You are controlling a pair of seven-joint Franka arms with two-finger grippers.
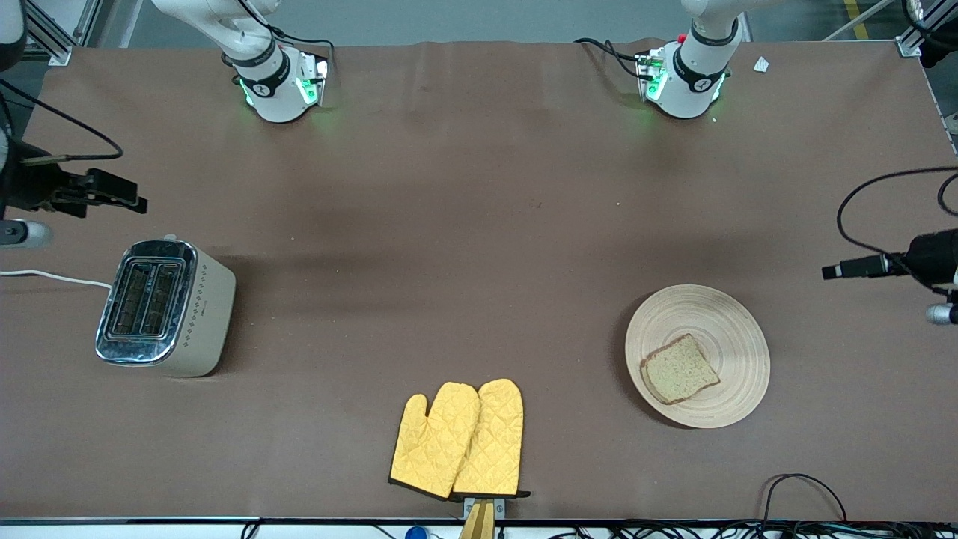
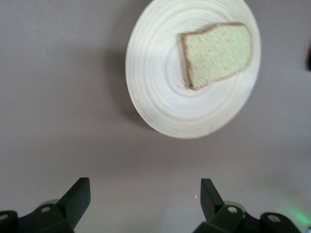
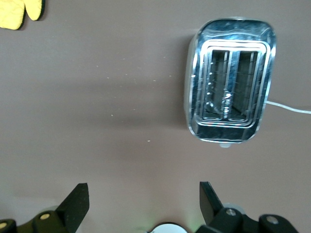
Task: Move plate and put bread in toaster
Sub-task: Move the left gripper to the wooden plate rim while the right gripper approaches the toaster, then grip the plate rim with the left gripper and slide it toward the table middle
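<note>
We are observing the surface (image 1: 464, 247), a wide brown sheet, carrying all the items with nothing gripped yet; we are judging the task to be at its opening step, the plate move.

The toaster (image 1: 168, 307) is sitting toward the right arm's end of the surface, cream body with a diamond pattern, chrome top, both slots empty, white cord (image 1: 52, 277) trailing off the edge.

The plate (image 1: 730, 322) is lying toward the left arm's end, well apart from the toaster: round, shallow, pale wood with ring grooves.

A pair of yellow quilted oven mitts (image 1: 458, 439) is resting between the two, nearer the front camera than either.

The bread (image 1: 679, 370) is lying flat on the plate, off-centre toward the rim nearest the front camera; it is squarish, brown-speckled, with a darker crust.

The left gripper (image 2: 145, 201) is hovering over bare surface just beside the plate, jaws spread wide and empty. The right gripper (image 3: 144, 204) is waiting over bare surface beside the toaster, jaws likewise wide and empty.

We are expecting the next move to call for the left gripper to descend onto the plate rim and pinch it without tipping the slice.
</note>
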